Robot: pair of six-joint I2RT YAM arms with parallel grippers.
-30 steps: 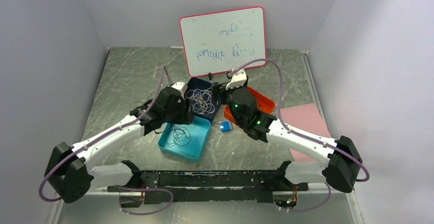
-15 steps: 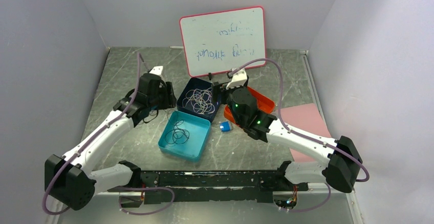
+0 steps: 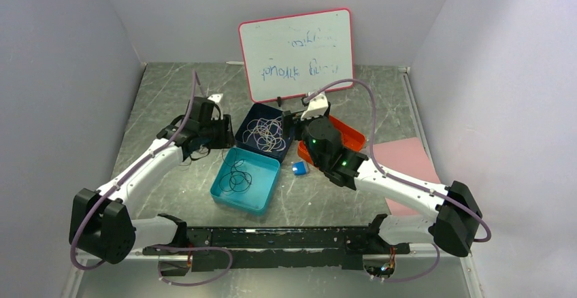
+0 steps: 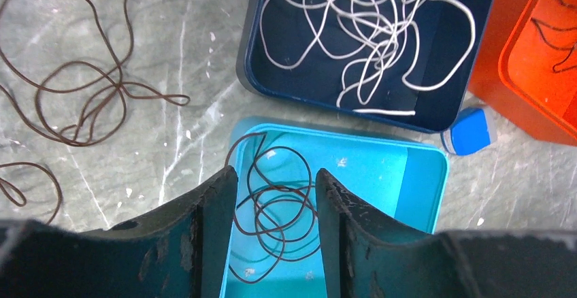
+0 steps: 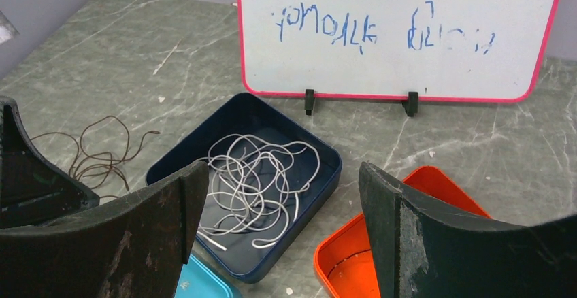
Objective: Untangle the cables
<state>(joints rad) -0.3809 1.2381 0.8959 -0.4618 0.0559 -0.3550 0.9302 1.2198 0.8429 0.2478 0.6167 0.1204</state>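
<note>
Whitish cables (image 3: 267,133) lie curled in a dark blue tray (image 3: 253,116), also in the left wrist view (image 4: 367,32) and the right wrist view (image 5: 255,175). A dark brown cable (image 4: 279,209) lies looped in a teal tray (image 3: 262,196). More brown strands (image 4: 88,87) lie loose on the table left of the trays. My left gripper (image 3: 220,133) is open and empty, held above the teal tray's left edge (image 4: 275,175). My right gripper (image 3: 294,116) is open and empty, raised between the blue tray and an orange tray (image 5: 282,172).
The orange tray (image 3: 350,135) holds a thin dark strand (image 4: 551,39). A small blue object (image 3: 299,168) lies between the trays. A pink-framed whiteboard (image 3: 297,53) stands at the back. A pink sheet (image 3: 408,158) lies on the right. Grey walls close in on both sides.
My left gripper has swung left and back from over the trays to beside the blue tray. The brown cable stays in the teal tray. The right arm has not moved.
</note>
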